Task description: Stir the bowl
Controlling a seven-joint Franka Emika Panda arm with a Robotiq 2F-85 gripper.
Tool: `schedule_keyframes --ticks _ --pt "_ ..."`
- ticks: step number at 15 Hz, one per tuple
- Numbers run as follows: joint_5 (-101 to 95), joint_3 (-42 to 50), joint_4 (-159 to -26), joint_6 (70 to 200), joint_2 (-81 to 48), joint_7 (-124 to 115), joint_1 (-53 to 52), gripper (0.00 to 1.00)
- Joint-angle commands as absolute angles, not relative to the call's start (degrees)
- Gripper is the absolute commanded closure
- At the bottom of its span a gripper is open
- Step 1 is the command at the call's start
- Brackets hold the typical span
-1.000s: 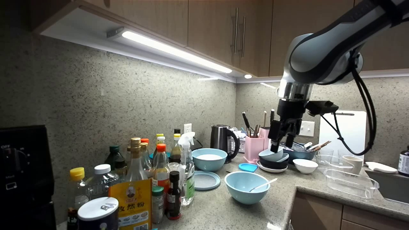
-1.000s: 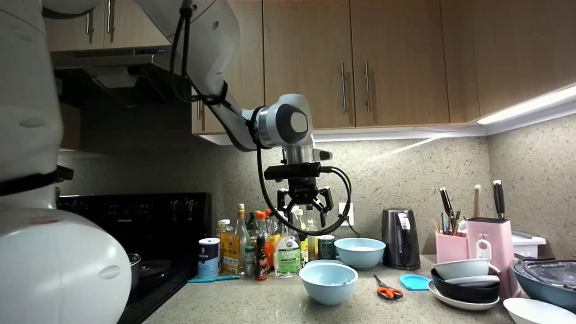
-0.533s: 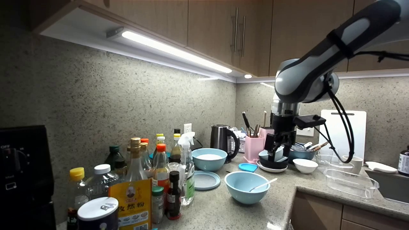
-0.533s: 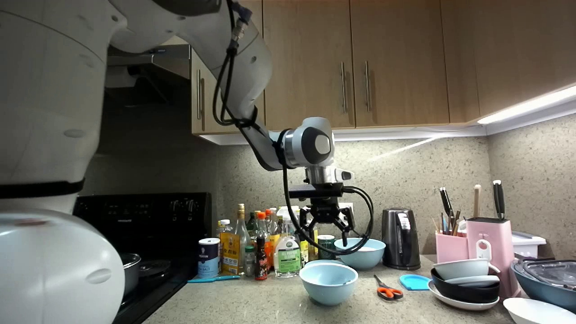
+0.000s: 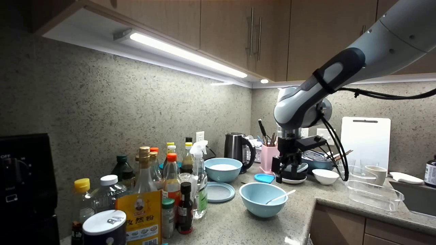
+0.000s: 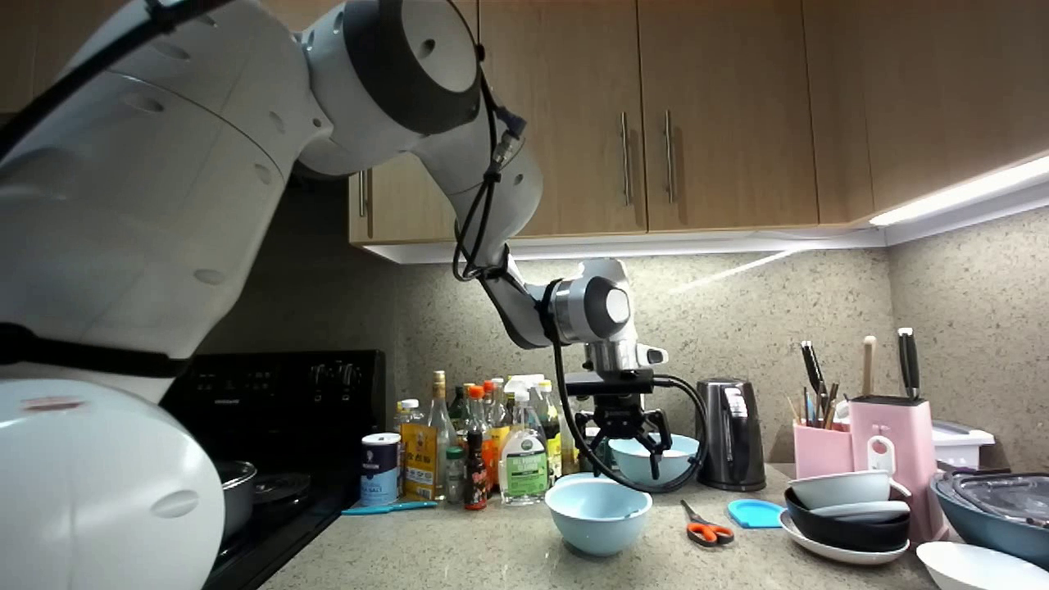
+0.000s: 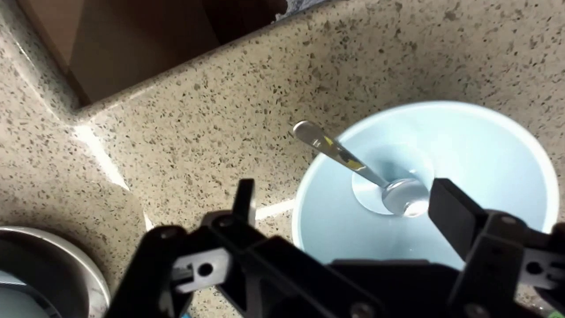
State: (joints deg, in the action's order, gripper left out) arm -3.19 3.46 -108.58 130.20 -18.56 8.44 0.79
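The light-blue bowl (image 5: 260,207) stands upright on the counter, seen in both exterior views. A metal spoon (image 7: 337,152) leans in it, its handle sticking out over the rim and its round end at the bottom. My gripper (image 7: 342,190) is open, with nothing held between its fingers. In the wrist view the right finger (image 7: 457,218) overlaps the bowl and the left finger (image 7: 244,196) lies over counter beside it; the spoon shows beyond the gap. In an exterior view the gripper (image 6: 620,459) hangs above and to the right of the bowl (image 6: 594,528), apart from it.
Behind stands another light-blue bowl (image 5: 223,173) with something white inside. Near it are a kettle (image 6: 729,434), orange-handled scissors (image 6: 706,531) and a spray bottle (image 6: 524,467) among several bottles. Stacked dark bowls (image 6: 860,528) sit at one side. The counter edge (image 7: 185,70) runs close by.
The arm has come down and toward the bowl, moving left in an exterior view and right in the opposite one. The gripper has stayed open. Bowl and spoon have not moved.
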Motion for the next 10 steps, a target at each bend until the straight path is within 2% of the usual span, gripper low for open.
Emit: schedule_keyframes --ticks 1,7,10 --pt "-3.55 2.67 -108.03 129.97 -18.91 8.21 1.55 0.0" --pt "-1.53 -0.65 -106.63 122.14 -19.96 31.22 5.73 0.0" --pt "-6.03 0.76 -105.2 117.95 -21.24 30.94 5.29 0.0"
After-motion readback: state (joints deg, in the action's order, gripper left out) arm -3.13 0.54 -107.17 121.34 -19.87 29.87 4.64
